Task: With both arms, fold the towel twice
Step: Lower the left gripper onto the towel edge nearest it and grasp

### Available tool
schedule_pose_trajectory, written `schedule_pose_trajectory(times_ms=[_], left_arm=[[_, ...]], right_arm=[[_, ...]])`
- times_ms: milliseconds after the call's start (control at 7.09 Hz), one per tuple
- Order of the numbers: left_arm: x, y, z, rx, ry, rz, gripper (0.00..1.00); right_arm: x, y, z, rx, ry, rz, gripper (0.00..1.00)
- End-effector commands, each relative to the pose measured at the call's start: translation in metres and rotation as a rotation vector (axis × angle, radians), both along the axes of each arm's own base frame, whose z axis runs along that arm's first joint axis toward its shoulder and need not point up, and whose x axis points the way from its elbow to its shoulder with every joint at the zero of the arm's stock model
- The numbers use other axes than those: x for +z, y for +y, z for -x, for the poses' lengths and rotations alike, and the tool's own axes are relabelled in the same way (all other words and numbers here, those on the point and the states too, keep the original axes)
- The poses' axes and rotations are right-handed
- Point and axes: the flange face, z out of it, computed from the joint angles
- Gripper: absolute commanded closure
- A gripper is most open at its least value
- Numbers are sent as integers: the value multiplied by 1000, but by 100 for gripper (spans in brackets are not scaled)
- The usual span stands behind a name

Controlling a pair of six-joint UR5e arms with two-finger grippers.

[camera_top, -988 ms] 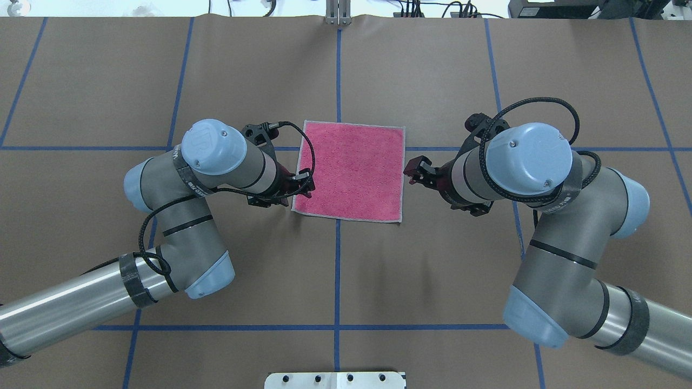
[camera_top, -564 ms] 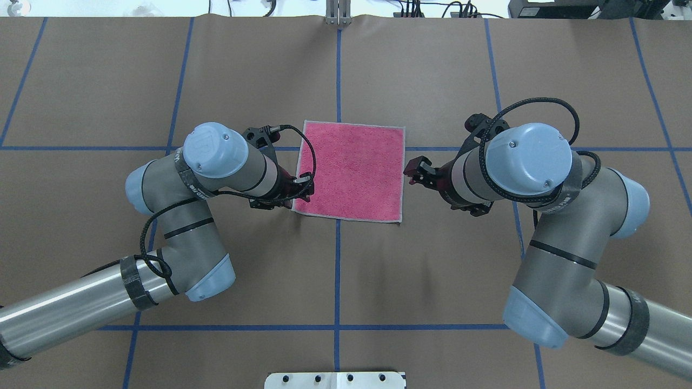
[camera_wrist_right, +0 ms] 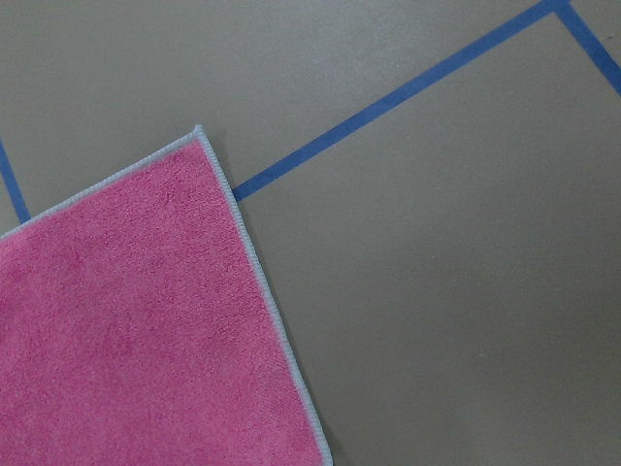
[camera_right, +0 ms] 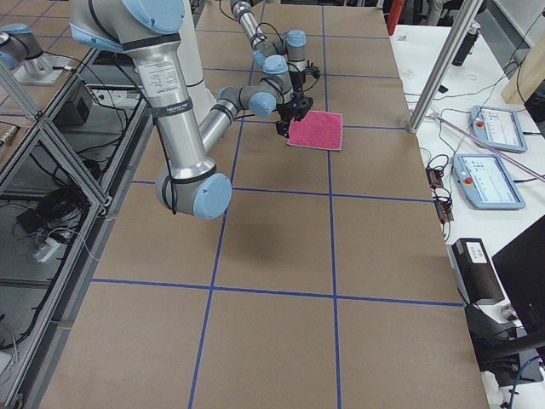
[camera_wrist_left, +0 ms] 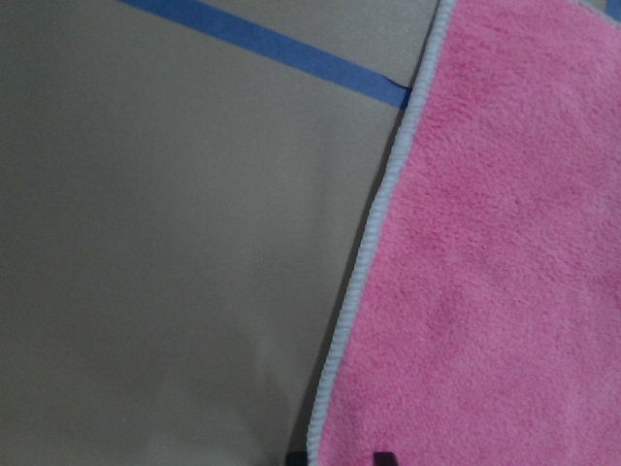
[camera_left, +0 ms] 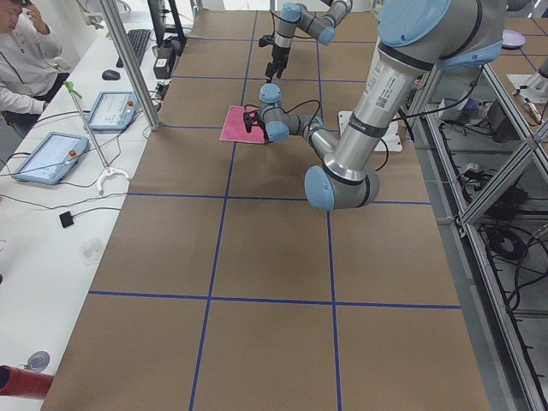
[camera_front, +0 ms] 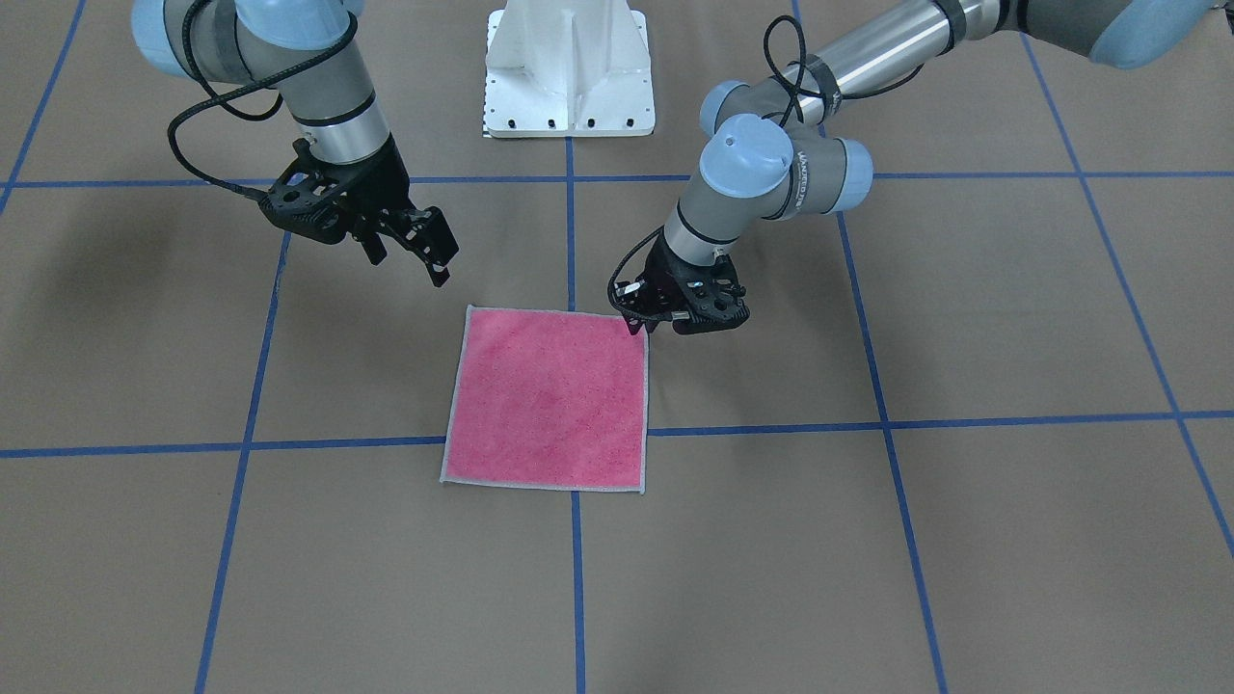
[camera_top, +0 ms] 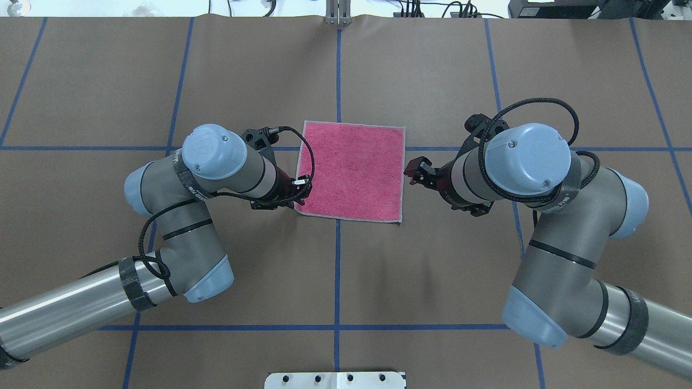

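Pink terry towel (camera_front: pixel 549 400), small and square, with light grey stitched edging (camera_front: pixel 645 405), lies flat and unfolded, pink face up, on the brown paper-covered surface (camera_front: pixel 868 578), over a crossing of blue tape lines (camera_front: pixel 251 445).

Front-facing view: the left arm's black two-finger hand (camera_front: pixel 634 325) is down at the towel's near left corner, on the robot's side. The right arm's black hand (camera_front: pixel 410 258) hangs above the surface beside the near right corner. It is clear of the cloth, fingers spread, and holds nothing.

Overhead view: the left hand covers the near left corner. The right hand sits just off the right edge, jaws apart.

Side views: the towel lies flat between the two arms. Both hands are too small to judge.

Left wrist view: the edging runs up the frame. Two dark fingertips (camera_wrist_left: pixel 384 457) show at the bottom, a narrow gap apart, one over the pile and one over bare surface. The cloth between them lies flat, so it is judged not yet clamped.

Right wrist view: one towel corner and bare surface are visible; no fingers are in frame.

Assessment: the cloth is judged light, soft and limp, and not fragile, and the pile should give fair grip. It will sag if raised by one corner. It is best pinched through the edging at both near corners, so that the edge lifts level.
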Motion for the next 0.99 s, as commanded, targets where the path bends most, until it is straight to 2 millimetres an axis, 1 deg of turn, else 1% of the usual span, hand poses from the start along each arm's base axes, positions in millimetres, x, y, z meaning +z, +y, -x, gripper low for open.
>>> schedule_pose_trajectory(times_ms=[0,705,846], left_arm=[[2,0,1,0,-2,1,69],[2,2,1,4,-4,2,69],[2,3,1,4,-3,0,71]], right_arm=[[0,1,1,-2,0,0,1],[1,0,0,0,0,0,1],[1,0,1,-1,0,1,1]])
